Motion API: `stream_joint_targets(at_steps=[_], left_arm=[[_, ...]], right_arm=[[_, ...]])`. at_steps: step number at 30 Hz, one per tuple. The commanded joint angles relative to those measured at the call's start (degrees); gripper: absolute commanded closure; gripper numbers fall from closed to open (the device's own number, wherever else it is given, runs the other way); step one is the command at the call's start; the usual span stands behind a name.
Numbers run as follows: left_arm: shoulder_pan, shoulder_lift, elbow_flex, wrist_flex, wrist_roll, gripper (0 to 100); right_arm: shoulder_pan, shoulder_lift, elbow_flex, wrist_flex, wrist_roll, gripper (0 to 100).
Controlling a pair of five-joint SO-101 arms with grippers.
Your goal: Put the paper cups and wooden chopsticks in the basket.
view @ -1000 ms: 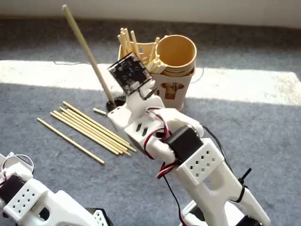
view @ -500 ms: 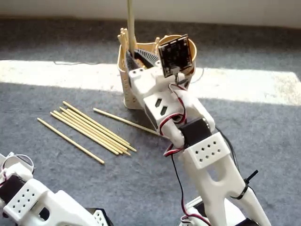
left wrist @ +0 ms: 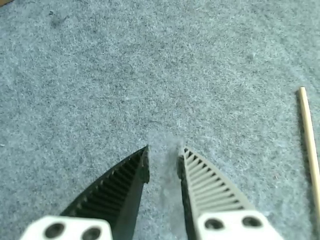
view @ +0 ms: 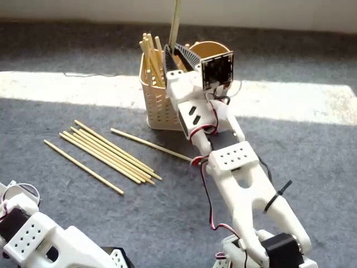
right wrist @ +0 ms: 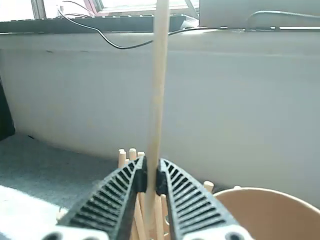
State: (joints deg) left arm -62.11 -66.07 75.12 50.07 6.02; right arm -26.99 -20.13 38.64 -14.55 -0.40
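My right gripper (view: 174,57) is over the cream basket (view: 156,106), shut on a wooden chopstick (view: 175,22) that stands nearly upright above the basket. In the right wrist view the chopstick (right wrist: 159,90) rises between the fingers of the right gripper (right wrist: 150,177). Several chopsticks (view: 150,53) stand in the basket beside stacked paper cups (view: 215,49), whose rim (right wrist: 270,210) shows close by. A bundle of loose chopsticks (view: 109,152) lies on the carpet to the left, and a single one (view: 149,144) lies near the basket. My left gripper (left wrist: 163,159) hovers open over bare carpet, with one chopstick (left wrist: 310,145) off to the side.
The left arm's white body (view: 39,240) sits at the bottom left corner. Grey carpet (view: 290,139) stretches to the right of the basket. A pale wall runs behind the basket, and cables (right wrist: 125,42) lie on a ledge above it.
The right arm has swung from the carpet up and right to the basket, carrying the chopstick. The chopstick has tipped from leaning left to nearly upright. The left arm has kept still.
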Motion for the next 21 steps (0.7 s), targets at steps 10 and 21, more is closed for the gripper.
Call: stream_joint_targets(at_steps=[10, 21], left_arm=[[0.66, -0.84, -0.22, -0.97, 0.18, 89], [0.66, -0.84, -0.22, -0.97, 0.18, 89]], right_arm=[[-0.66, 7.96, -0.04, -3.30, 5.45, 99.4], [-4.35, 1.10, 1.80, -2.86, 9.32, 99.4]])
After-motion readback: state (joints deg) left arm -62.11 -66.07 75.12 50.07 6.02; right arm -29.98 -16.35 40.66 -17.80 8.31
